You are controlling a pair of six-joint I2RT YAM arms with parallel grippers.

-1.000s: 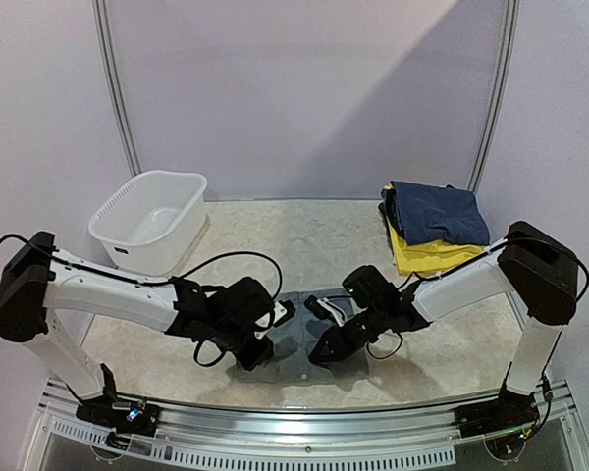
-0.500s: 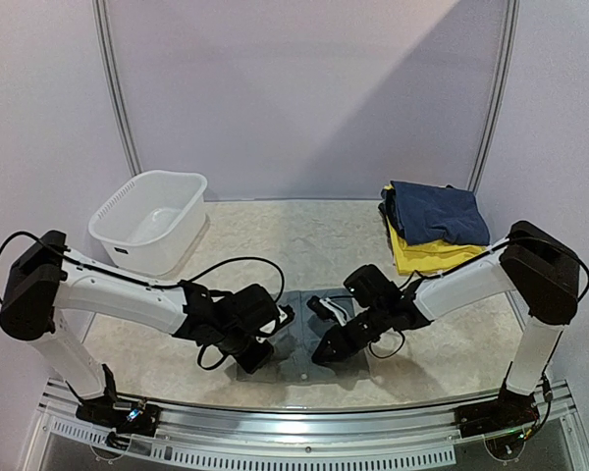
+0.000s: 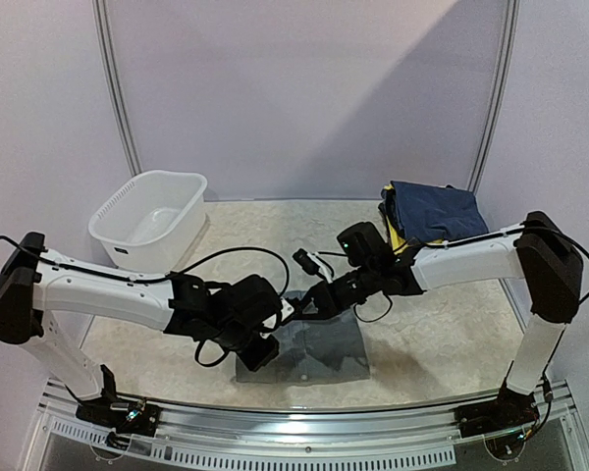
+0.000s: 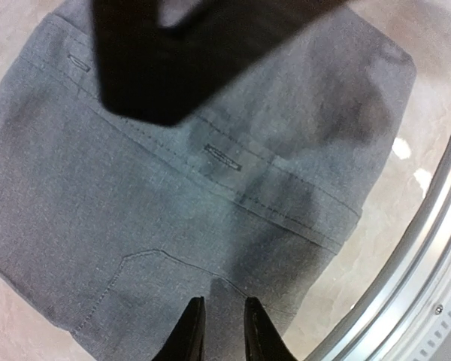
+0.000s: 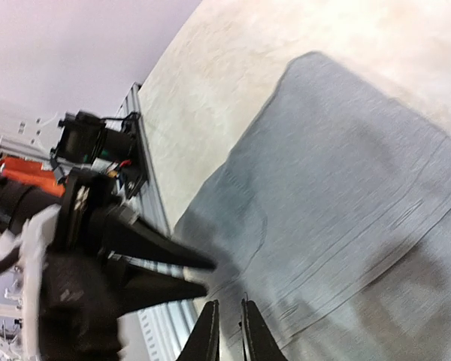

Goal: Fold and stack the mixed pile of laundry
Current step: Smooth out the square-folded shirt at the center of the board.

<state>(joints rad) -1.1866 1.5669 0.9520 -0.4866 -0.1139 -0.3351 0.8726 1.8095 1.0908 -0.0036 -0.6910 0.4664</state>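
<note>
The grey shirt lies folded into a flat, roughly square packet at the near middle of the table, just inside the metal rail along its front edge; the left wrist view shows its stitched seams and buttonholes along a placket on smooth cloth; the right wrist view shows the same cloth lying flat on the pale surface.

The left gripper is low at the packet's left edge; in its own camera the gripper has its two fingers close together with a narrow gap filled by grey cloth; whether they pinch the fabric or only stand over it, I cannot tell.

The right gripper hangs above the packet's far left corner, clear of the cloth; its fingers are almost together, a thin slit between them, and nothing is in their grasp.

The other laundry sits well apart at the far right of the table; a folded navy garment rests on top of a yellow garment.

A white basin stands at the far left of the table.
</note>
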